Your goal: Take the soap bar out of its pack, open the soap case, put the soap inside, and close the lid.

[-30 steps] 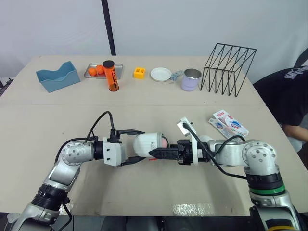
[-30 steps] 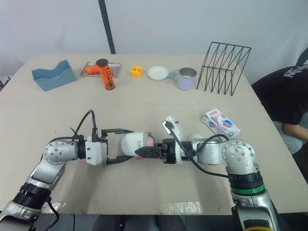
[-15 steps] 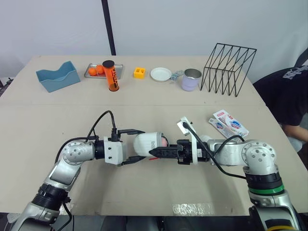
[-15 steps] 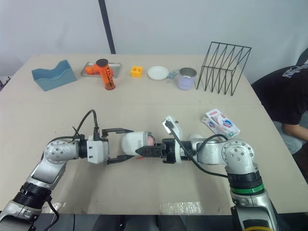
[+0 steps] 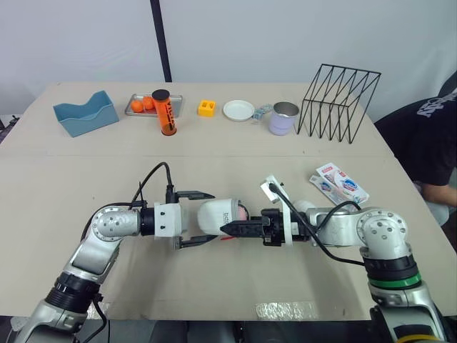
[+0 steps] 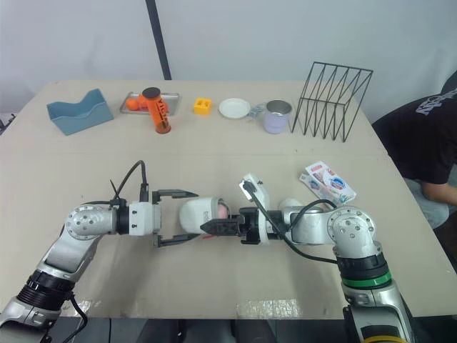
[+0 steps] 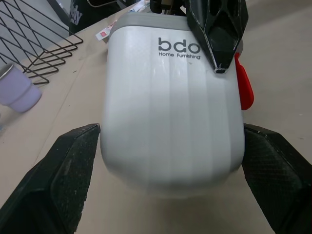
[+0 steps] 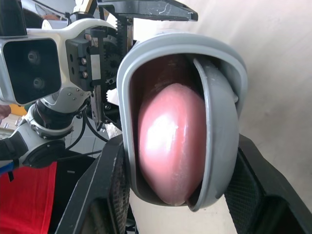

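Observation:
The white soap case (image 5: 214, 214) is held on its side above mid-table, its grey-rimmed mouth toward my right arm. Its lid (image 8: 219, 131) is swung partly open, and the pink soap bar (image 8: 170, 146) sits inside. My left gripper (image 5: 208, 218) is open, one finger on each side of the case's closed end. My right gripper (image 5: 226, 229) holds the case at its mouth end, with one finger (image 7: 218, 29) lying over the top. The empty soap pack (image 5: 341, 184) lies flat just beyond my right arm.
Along the far edge stand a blue tray (image 5: 86, 113), a metal tray with oranges (image 5: 143, 106), an orange can (image 5: 164, 112), a yellow block (image 5: 207, 108), a white plate (image 5: 238, 110), a lilac cup (image 5: 283, 118) and a wire rack (image 5: 339, 103). A person (image 5: 428, 136) sits at the right.
My left gripper has edged slightly around the case, staying open. The case and my right gripper have stayed in place.

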You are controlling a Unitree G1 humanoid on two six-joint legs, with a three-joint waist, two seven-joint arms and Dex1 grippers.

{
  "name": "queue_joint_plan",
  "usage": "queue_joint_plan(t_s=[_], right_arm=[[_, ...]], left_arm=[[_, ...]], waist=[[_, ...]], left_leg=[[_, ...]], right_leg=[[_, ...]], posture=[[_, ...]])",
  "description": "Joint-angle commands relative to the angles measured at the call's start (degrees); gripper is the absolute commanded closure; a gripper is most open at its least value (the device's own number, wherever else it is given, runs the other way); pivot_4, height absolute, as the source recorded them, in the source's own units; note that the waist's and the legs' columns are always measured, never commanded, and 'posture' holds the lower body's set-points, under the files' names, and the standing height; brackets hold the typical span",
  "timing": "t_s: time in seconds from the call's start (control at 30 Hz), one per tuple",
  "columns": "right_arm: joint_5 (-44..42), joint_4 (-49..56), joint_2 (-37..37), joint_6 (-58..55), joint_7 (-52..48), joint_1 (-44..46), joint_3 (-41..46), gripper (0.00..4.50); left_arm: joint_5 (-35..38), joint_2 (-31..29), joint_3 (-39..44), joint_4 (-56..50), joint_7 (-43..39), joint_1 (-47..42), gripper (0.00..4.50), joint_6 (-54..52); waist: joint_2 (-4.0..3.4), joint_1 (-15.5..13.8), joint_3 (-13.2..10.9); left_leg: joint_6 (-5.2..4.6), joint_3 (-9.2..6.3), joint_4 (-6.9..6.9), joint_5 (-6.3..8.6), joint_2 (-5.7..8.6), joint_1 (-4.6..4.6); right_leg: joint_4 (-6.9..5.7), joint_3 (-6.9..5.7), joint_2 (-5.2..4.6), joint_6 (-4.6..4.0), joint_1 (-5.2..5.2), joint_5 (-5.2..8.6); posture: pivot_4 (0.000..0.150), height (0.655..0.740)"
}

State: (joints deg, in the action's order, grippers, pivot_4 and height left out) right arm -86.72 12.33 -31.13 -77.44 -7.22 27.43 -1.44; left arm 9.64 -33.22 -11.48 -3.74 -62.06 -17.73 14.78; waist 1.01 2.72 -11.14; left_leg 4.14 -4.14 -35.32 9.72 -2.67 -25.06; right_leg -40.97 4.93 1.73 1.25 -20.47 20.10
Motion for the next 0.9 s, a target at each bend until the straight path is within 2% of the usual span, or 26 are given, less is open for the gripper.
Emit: queue_joint_plan(t_s=[0.03, 0.17, 0.27, 0.47, 0.6, 0.73, 0.9], right_arm=[[0.1, 2.3, -0.9, 0.0, -1.5, 0.8, 0.3, 2.49], [4.3, 2.7, -2.5, 0.4, -4.3, 1.9, -0.1, 2.49], [10.2, 4.2, -4.6, 1.7, -9.2, 3.2, -1.8, 2.49], [30.1, 8.3, -13.8, 11.9, -25.6, 10.3, -11.7, 2.49], [39.9, 10.0, -18.0, 17.6, -35.5, 16.6, -18.1, 2.49], [53.4, 11.1, -22.5, 24.6, -45.5, 23.7, -28.0, 2.49], [61.6, 10.5, -22.3, 26.5, -54.2, 30.2, -34.0, 2.49]], left_arm=[[3.2, -1.4, 2.0, -0.2, -1.6, -1.1, 0.01, -1.1], [7.5, -3.7, 3.0, -0.1, -4.9, -1.2, 0.01, -6.6], [11.8, -4.9, 3.8, -1.4, -5.7, -1.5, 0.01, -15.1], [18.2, -7.8, 4.5, -4.0, -6.6, -4.2, 0.01, -33.0], [20.6, -8.2, 4.4, -5.2, -5.5, -7.3, 0.01, -41.5], [20.5, -7.1, 3.7, -5.5, -4.6, -11.4, 0.01, -44.8], [17.4, -4.8, 1.2, -6.9, -2.5, -14.2, 0.01, -44.6]], waist=[[0.00, 0.0, 0.0], [-0.01, 0.0, 0.0], [-0.05, 0.0, 0.0], [-0.07, 0.0, 0.0], [-0.07, 0.0, -0.1], [-0.08, 0.0, -0.1], [-0.08, 0.0, -0.1]], left_leg=[[0.00, 0.00, 0.00, 0.00, 0.00, 0.00], [0.00, 0.01, 0.01, 0.00, 0.00, -0.03], [0.00, 0.01, 0.01, 0.00, 0.00, -0.04], [0.00, 0.02, 0.02, 0.00, -0.03, -0.20], [0.00, 0.04, 0.03, 0.00, -0.04, -0.31], [0.03, 0.02, 0.02, -0.02, -0.04, -0.32], [0.04, 0.02, 0.02, -0.03, -0.03, -0.33]], right_leg=[[0.00, 0.00, 0.00, 0.00, -0.01, 0.00], [-0.01, 0.01, 0.01, 0.00, -0.06, 0.00], [-0.01, 0.01, 0.00, 0.12, -0.08, 0.07], [-0.03, 0.00, 0.02, 0.20, -0.32, 0.11], [-0.03, -0.01, 0.01, 0.19, -0.47, 0.11], [-0.04, -0.05, 0.01, 0.19, -0.50, 0.11], [-0.04, -0.04, -0.03, -0.05, -0.50, -0.03]], posture=[[0.150, 0.7400], [0.150, 0.7400], [0.150, 0.7400], [0.150, 0.7400], [0.150, 0.7400], [0.150, 0.7400], [0.150, 0.7400]])
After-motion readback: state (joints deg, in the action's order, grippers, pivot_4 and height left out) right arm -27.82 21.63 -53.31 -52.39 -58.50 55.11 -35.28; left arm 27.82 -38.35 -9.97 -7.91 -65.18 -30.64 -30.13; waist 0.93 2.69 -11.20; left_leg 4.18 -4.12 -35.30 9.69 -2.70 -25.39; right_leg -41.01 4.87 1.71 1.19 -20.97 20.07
